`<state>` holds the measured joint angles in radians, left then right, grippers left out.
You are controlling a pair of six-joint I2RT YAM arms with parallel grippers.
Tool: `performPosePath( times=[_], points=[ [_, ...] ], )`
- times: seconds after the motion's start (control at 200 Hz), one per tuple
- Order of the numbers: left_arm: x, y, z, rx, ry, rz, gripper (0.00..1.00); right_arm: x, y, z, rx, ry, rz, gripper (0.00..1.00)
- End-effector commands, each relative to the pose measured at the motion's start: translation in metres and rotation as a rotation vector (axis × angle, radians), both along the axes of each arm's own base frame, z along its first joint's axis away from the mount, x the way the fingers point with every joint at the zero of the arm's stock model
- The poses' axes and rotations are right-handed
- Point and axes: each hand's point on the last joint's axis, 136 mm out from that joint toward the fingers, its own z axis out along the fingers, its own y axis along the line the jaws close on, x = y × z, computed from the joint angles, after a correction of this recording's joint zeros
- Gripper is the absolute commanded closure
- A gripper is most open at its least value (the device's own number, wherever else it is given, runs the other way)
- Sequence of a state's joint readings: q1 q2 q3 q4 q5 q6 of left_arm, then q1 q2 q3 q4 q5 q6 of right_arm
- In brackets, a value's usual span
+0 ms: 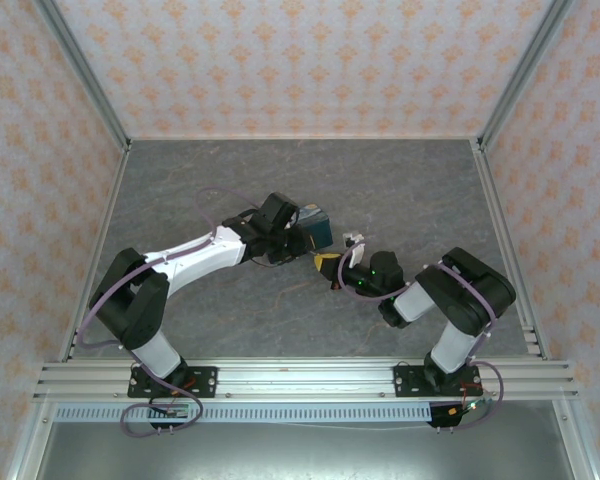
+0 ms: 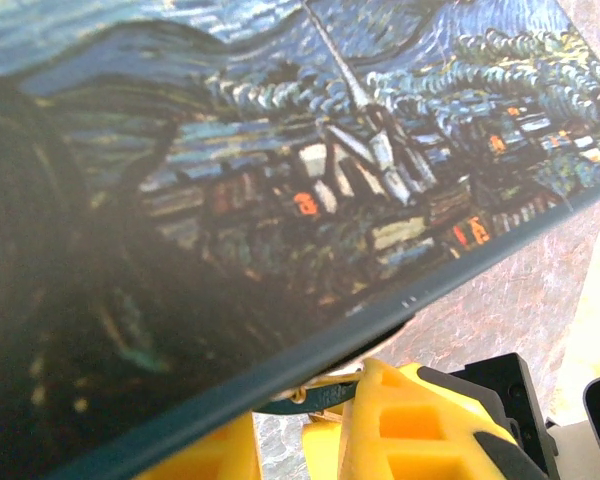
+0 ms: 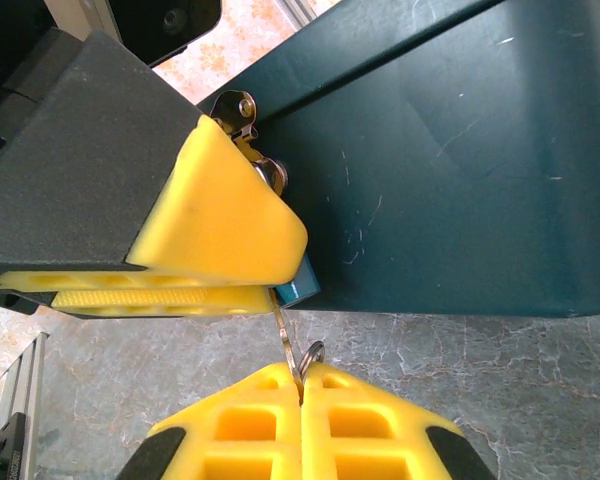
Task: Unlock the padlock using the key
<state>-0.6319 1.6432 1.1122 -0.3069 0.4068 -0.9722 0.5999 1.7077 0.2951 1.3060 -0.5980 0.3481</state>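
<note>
right gripper (image 3: 302, 392) is pinched tight on the key (image 3: 289, 340), with the tip up at the padlock (image 3: 298, 287); can't tell if it's seated. left gripper (image 2: 285, 438) looks clamped on the padlock, teal corner poking out, hard against the box (image 3: 440, 160) mid-table. My read: lock steadied, key lined up. Left to do: seat, turn, free the shackle.

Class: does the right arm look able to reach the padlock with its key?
Likely yes: the right gripper pinches the key, whose tip meets the padlock beside the box; nothing lies between.
</note>
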Motion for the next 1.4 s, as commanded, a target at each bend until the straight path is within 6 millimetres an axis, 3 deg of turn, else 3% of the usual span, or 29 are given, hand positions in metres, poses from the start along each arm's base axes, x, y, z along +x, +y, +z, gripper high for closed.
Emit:
performPosePath(
  times=[0.0,0.53,0.916,1.396],
  points=[
    [0.010,-0.005,0.011,-0.037,-0.025,0.009,0.92,0.006,0.006,0.014,0.035,-0.043,-0.003,1.00],
    [0.011,0.002,0.009,-0.026,-0.032,0.049,0.92,-0.006,-0.007,-0.008,-0.019,-0.007,-0.022,1.00],
    [0.011,0.002,0.011,-0.034,-0.031,0.052,0.92,0.004,0.000,0.008,0.021,-0.038,-0.020,1.00],
    [0.010,-0.001,0.012,-0.049,-0.026,0.050,0.92,0.009,0.005,0.012,0.051,-0.038,-0.019,1.00]
  ],
)
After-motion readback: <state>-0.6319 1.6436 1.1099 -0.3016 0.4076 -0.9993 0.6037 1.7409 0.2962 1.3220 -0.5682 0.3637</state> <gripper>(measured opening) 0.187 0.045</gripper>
